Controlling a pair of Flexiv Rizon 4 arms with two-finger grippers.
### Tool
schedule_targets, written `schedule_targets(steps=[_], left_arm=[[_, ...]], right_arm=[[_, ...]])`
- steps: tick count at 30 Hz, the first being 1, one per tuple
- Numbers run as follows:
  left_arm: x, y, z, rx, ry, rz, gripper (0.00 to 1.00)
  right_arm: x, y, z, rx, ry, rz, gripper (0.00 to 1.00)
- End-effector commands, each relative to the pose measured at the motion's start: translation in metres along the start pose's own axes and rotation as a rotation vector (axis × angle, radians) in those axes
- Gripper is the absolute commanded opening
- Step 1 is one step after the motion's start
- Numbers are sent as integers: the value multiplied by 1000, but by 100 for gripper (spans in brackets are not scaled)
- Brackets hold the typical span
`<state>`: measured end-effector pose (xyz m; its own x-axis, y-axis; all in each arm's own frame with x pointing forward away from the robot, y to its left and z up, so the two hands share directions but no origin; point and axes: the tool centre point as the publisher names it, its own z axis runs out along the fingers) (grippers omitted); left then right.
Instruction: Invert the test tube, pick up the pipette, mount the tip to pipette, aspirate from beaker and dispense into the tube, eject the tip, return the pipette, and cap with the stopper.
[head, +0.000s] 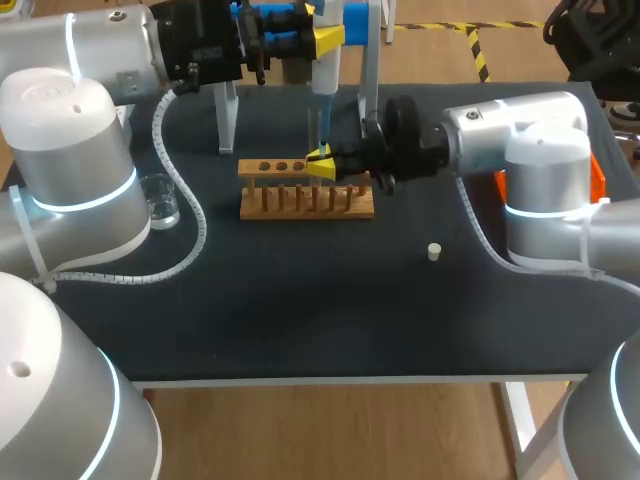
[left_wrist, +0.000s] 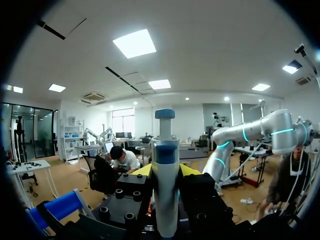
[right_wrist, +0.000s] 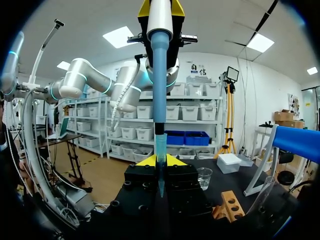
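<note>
1. Left gripper (left_wrist: 165, 172) is clamped on the pipette (left_wrist: 165, 150), holding it upright above the rack (head: 305, 203).
2. Right gripper (head: 321, 162) is pinched narrow on the pipette tip above the rack; the tip (right_wrist: 160, 150) is at the pipette's lower end.
3. Beaker (head: 160, 200) stands near my left arm; stopper (head: 434, 252) lies alone on the table (head: 300, 310).
</note>
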<state>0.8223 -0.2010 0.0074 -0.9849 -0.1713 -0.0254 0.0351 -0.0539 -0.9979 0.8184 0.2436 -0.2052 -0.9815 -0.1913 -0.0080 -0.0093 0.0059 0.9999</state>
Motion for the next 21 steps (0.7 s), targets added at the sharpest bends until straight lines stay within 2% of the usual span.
schedule_targets(steps=[1,21], left_arm=[[0,0,-1,-1,3,0,0],[0,0,-1,-1,3,0,0]], right_arm=[[2,1,-2,0,2,-1,0],[6,8,-1,-14,4,-11,0]])
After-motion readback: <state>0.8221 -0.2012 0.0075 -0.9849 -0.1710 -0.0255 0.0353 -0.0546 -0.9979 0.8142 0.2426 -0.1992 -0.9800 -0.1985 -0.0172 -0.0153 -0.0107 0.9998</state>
